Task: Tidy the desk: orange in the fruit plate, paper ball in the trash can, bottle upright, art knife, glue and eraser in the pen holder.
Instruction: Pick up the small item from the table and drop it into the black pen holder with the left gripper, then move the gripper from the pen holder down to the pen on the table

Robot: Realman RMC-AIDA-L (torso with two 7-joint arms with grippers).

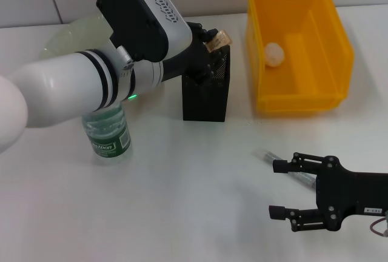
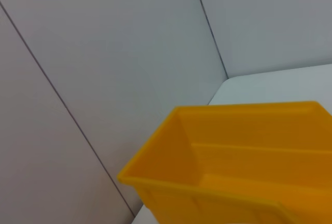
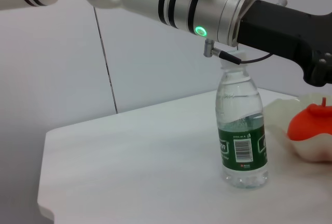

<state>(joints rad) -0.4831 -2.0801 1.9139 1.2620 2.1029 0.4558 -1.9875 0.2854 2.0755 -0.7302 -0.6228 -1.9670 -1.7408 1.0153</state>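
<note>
Dropping what looks like the eraser [image 1: 217, 39] into holder [image 1: 206, 95] w/ left gripper [image 1: 203, 43] clenched on it; right gripper [image 1: 290, 189] released over knife [image 1: 285, 166]; next we let go.

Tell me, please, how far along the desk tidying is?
Done, it appears: orange on the plate, paper ball in the yellow bin, bottle upright. In hand: the left gripper holds a tan item over the pen holder. Left: the knife-like tool by the open right gripper.

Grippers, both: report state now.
Left gripper: above the pen holder, shut on an eraser.
Right gripper: open, holding nothing.
</note>
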